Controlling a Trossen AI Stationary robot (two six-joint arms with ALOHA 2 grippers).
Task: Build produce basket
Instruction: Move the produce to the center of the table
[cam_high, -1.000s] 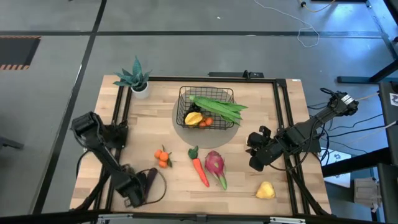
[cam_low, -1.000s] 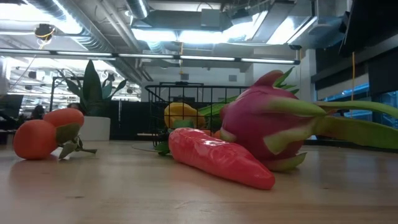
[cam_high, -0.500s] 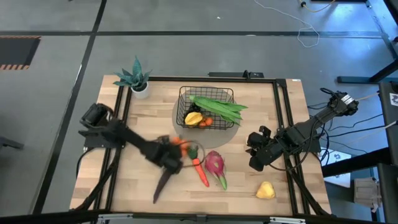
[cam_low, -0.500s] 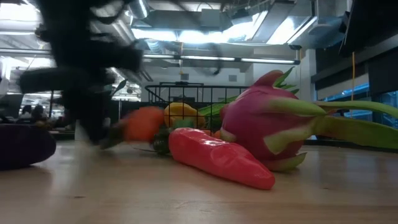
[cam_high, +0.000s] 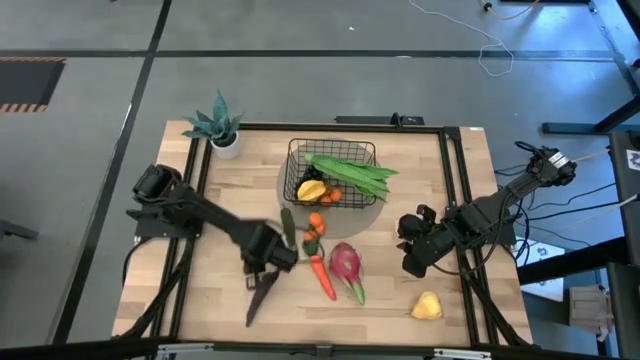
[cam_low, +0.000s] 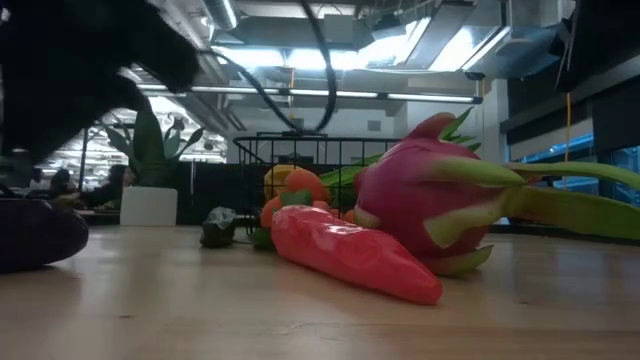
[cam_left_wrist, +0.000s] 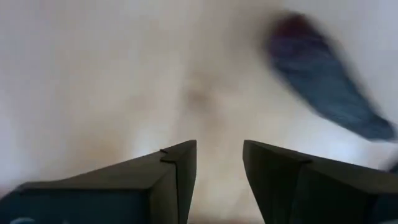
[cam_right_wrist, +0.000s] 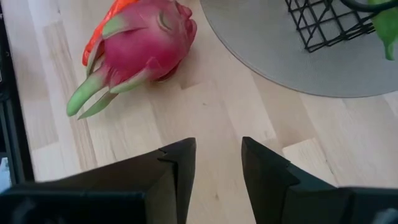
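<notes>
Your left gripper (cam_high: 262, 262) hangs part-open and empty over the eggplant (cam_high: 261, 297), while carrot (cam_high: 323, 276) and dragon fruit (cam_high: 345, 266) lie outside the basket (cam_high: 296, 150), awaiting loading.

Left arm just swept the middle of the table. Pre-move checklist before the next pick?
1. left gripper empty, fingers apart: ok.
2. eggplant lying free on the wood, nothing on it: ok.
3. oranges outside the basket, against the carrot top: not ok.
4. basket on its grey mat: ok.
5. right gripper parked clear by the dragon fruit: ok.
6. dark green piece stable: cannot tell.
</notes>
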